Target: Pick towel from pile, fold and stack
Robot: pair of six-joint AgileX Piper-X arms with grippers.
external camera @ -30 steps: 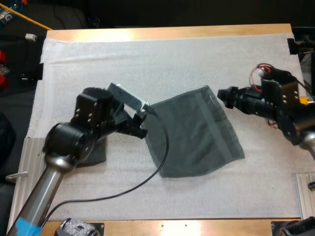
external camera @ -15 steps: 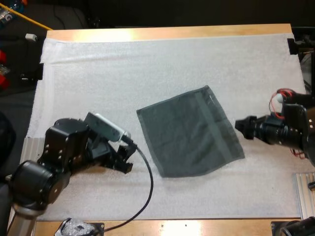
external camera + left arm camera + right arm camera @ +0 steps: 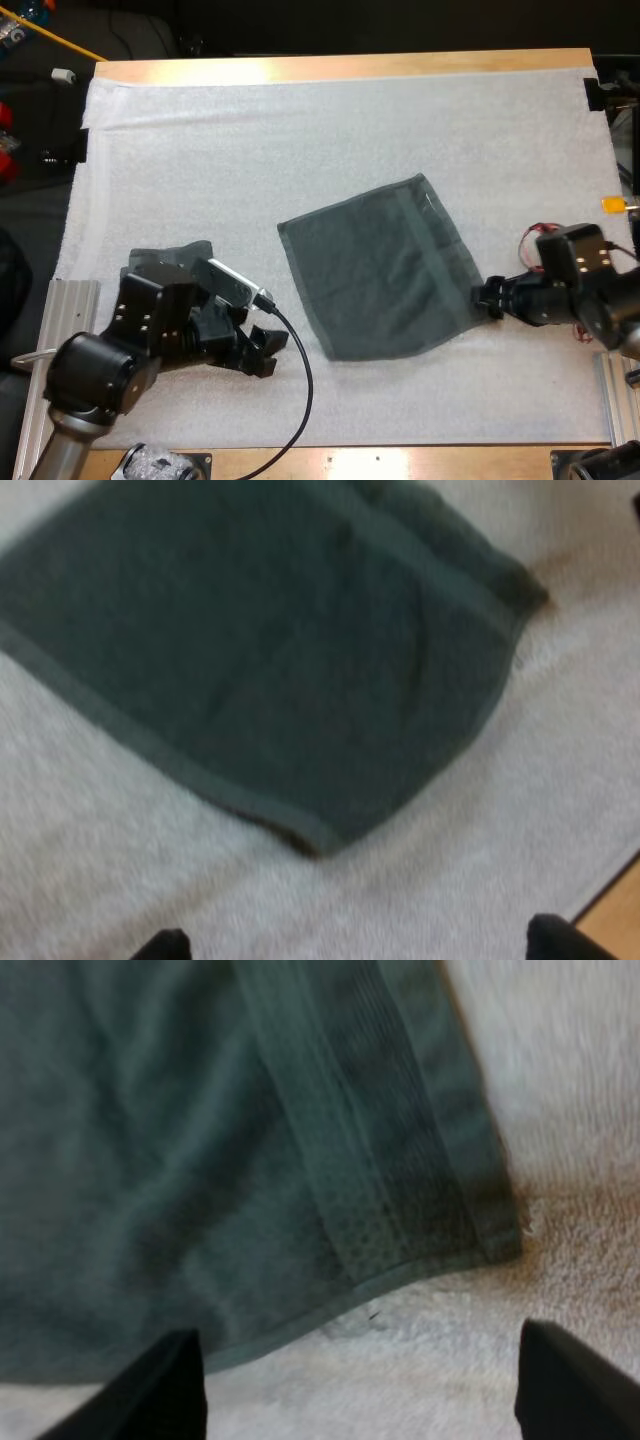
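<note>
my right gripper [image 3: 487, 297] hovering spread wide at corner of flat towel [image 3: 380, 270]; left gripper [image 3: 262, 352] spread too, sitting beside folded towel [image 3: 165, 258]

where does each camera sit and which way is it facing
High view: behind both arms, looking forward and down over the mat; both arms show, flat towel between them.
Left wrist view: on the left arm, aimed at the towel's nearest corner; left fingers apart.
Right wrist view: on the right arm, over the towel's banded corner; right fingers apart.
All three share the flat towel.
</note>
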